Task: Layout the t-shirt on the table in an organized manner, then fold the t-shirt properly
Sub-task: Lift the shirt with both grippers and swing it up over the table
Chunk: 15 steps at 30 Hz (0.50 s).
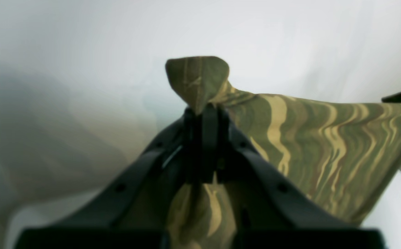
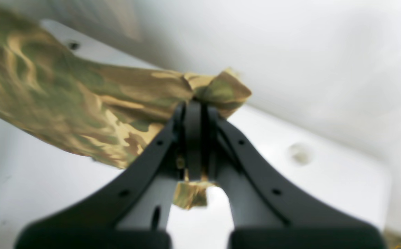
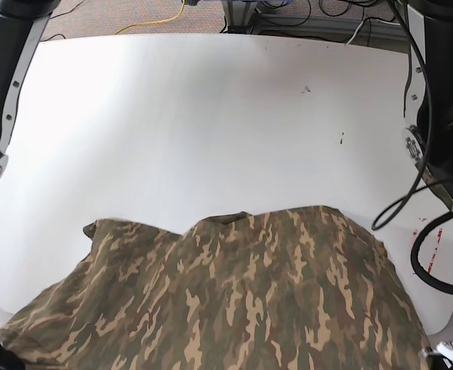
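The camouflage t-shirt (image 3: pixel 242 301) hangs stretched across the near edge of the white table (image 3: pixel 211 116), its collar (image 3: pixel 226 218) toward the table's middle. In the left wrist view my left gripper (image 1: pixel 203 110) is shut on a bunched corner of the t-shirt (image 1: pixel 325 138), and the cloth runs off to the right. My right gripper (image 2: pixel 193 103) is likewise shut on a pinched corner of the t-shirt (image 2: pixel 65 103), with the cloth trailing left above the table (image 2: pixel 325 180). In the base view the fingertips lie at the bottom corners, hidden by cloth and the frame edge.
Both arms' dark upper links (image 3: pixel 442 92) stand at the table's left and right sides, with black cables (image 3: pixel 411 208) looping on the right. Small dark specks (image 3: pixel 305 89) mark the far tabletop. A round grommet hole (image 2: pixel 300 154) lies right of the right gripper.
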Motion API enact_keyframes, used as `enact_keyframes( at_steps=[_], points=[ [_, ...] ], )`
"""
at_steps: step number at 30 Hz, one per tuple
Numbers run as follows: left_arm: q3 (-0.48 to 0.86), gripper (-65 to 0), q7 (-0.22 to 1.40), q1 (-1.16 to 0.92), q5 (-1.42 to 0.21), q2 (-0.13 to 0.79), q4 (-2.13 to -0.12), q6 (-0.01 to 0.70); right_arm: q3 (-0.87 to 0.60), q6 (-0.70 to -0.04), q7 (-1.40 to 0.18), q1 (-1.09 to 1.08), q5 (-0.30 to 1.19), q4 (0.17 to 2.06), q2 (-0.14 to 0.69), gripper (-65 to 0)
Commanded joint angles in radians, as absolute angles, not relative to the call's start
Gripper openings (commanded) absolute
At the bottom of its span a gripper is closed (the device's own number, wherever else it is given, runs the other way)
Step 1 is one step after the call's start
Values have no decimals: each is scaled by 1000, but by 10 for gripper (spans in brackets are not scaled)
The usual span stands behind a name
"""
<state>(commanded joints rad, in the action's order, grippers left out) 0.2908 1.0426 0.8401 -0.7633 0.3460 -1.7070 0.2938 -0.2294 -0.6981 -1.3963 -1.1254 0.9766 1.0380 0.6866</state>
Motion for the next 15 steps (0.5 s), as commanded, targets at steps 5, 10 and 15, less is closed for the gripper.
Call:
enact_keyframes(
  at_steps=[5,10,15],
  points=[
    [300,-644,1043,691,-763,349,-1773,355,-314,-698,-1396,-926,1026,1040,687,-650],
    [302,-644,1043,536,-763,346,-1830,375,-377,-698,-1396,-737,1106,1040,680,-650],
    [302,-644,1043,381,-777,343,-1871,377,-415,-698,-1396,-567,1214,1044,679,-650]
  ],
)
